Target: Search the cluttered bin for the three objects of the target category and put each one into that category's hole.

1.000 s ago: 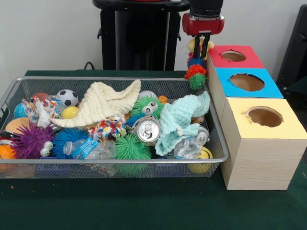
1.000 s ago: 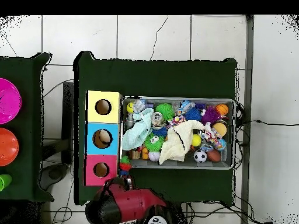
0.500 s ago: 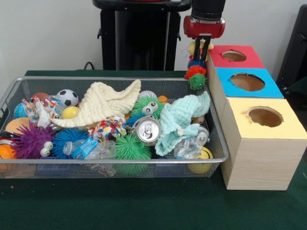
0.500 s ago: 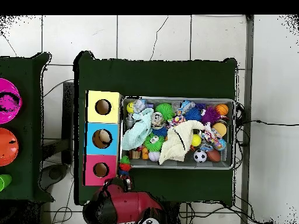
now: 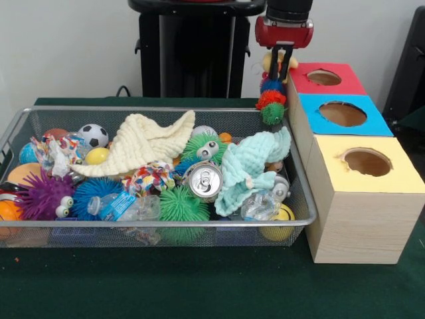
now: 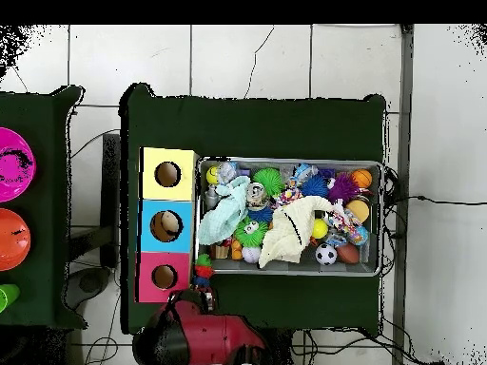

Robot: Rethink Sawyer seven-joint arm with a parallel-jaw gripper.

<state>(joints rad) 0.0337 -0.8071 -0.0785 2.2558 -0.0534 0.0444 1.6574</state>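
My gripper [image 5: 282, 58] hangs above the far right corner of the wire bin [image 5: 159, 229], shut on a striped caterpillar toy [image 5: 271, 98] that dangles from it, with a yellow head and blue, red and green fuzzy segments. The toy hangs just left of the red box [image 5: 325, 79] with its round hole. In the overhead view the caterpillar toy [image 6: 203, 271] lies between the red box [image 6: 164, 278] and the bin's corner, with the gripper [image 6: 204, 297] just below it. The blue box [image 5: 342, 113] and yellow box [image 5: 366, 164] stand in the same row.
The bin holds spiky balls, a soccer ball [image 5: 93, 135], a cream cloth [image 5: 143, 143], a mint cloth [image 5: 249, 166], a drink can [image 5: 204, 179], plastic bottles and a rope toy. Pink and orange bowls [image 6: 11, 200] sit on a side table.
The gripper has stayed still with the caterpillar toy, which still hangs at the same height beside the red box. Nothing in the bin has moved.
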